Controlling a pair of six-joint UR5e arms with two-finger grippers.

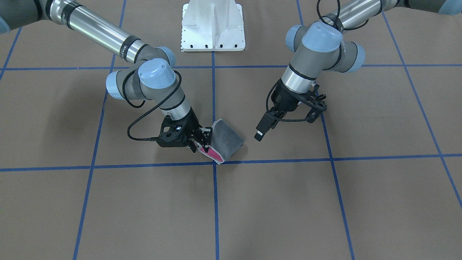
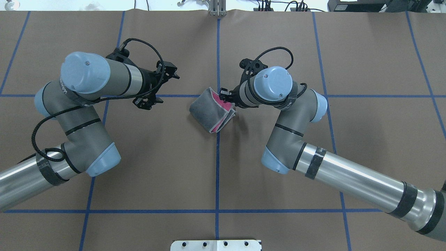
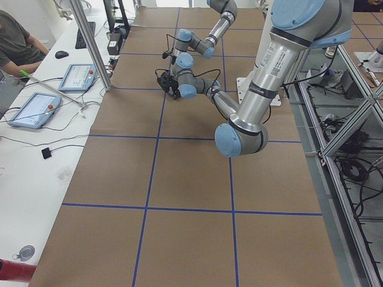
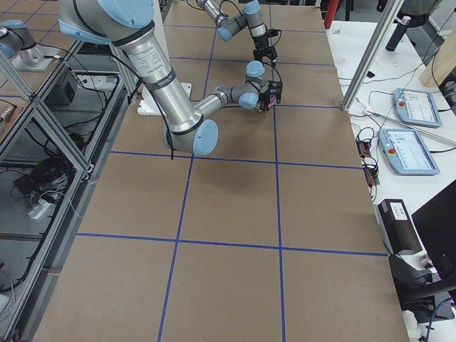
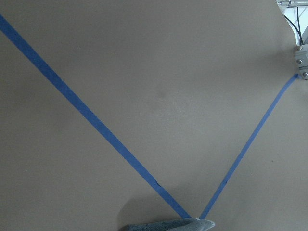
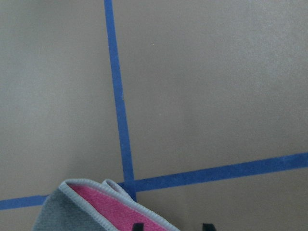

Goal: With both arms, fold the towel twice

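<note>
The towel (image 1: 227, 139) lies near the crossing of two blue tape lines, folded, grey face outward and arched, with pink showing at its open edge (image 2: 220, 122). My right gripper (image 1: 205, 144) is at that raised pink edge and is closing on it. In the right wrist view the pink and grey towel (image 6: 82, 207) sits at the bottom, with two fingertips (image 6: 138, 225) just showing. My left gripper (image 1: 259, 135) hangs tilted above the table a short way from the towel, touching nothing and open. The left wrist view shows only a sliver of the towel (image 5: 168, 224).
The white pedestal base (image 1: 213, 25) stands at the robot's side of the table. Brown paper with blue tape lines (image 2: 217, 174) covers the table. A seated person (image 3: 15, 42) and touch panels (image 3: 33, 109) are on a side bench.
</note>
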